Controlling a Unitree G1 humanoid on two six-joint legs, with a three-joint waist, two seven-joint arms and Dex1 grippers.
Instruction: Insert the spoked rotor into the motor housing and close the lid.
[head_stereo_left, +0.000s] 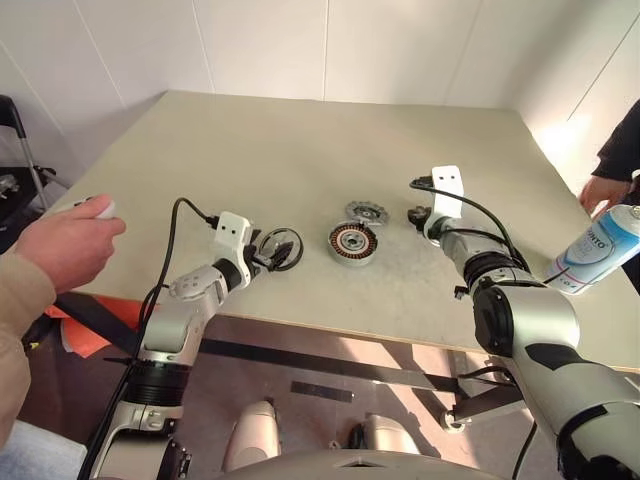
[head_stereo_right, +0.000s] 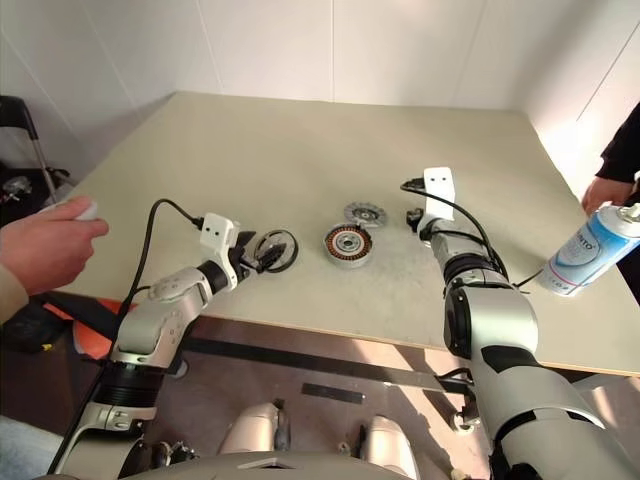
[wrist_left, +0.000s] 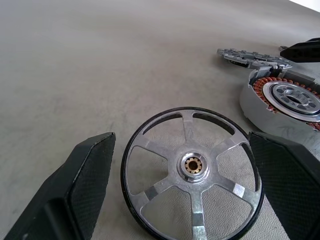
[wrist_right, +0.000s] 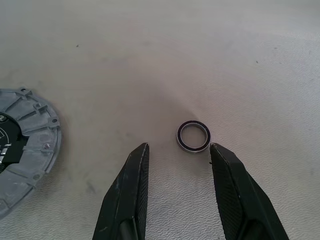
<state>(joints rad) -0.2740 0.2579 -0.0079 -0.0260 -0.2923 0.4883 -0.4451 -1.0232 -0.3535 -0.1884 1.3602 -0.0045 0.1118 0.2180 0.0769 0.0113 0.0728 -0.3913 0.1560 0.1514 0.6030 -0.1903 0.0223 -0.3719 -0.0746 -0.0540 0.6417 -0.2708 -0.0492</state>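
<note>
The left tool (wrist_left: 185, 195) is holding the spoked rotor (wrist_left: 194, 195) by its rim, tilted up off the desk (head_stereo_left: 300, 150); the right tool (wrist_right: 177, 165) is half open over a small ring (wrist_right: 194, 136).

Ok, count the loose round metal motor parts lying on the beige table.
3: the copper-wound silver housing, the notched silver lid behind it, a small dark ring at the right gripper.

Spoked rotor (head_stereo_left: 279, 249) between wide-spread fingers of left end effector (head_stereo_left: 272, 255), at nine o'clock from motor housing (head_stereo_left: 353, 243) (lid (head_stereo_left: 367, 212) at one o'clock, just beside). Right end effector (head_stereo_left: 417, 215) nearby on table (head_stereo_left: 300, 150).
</note>
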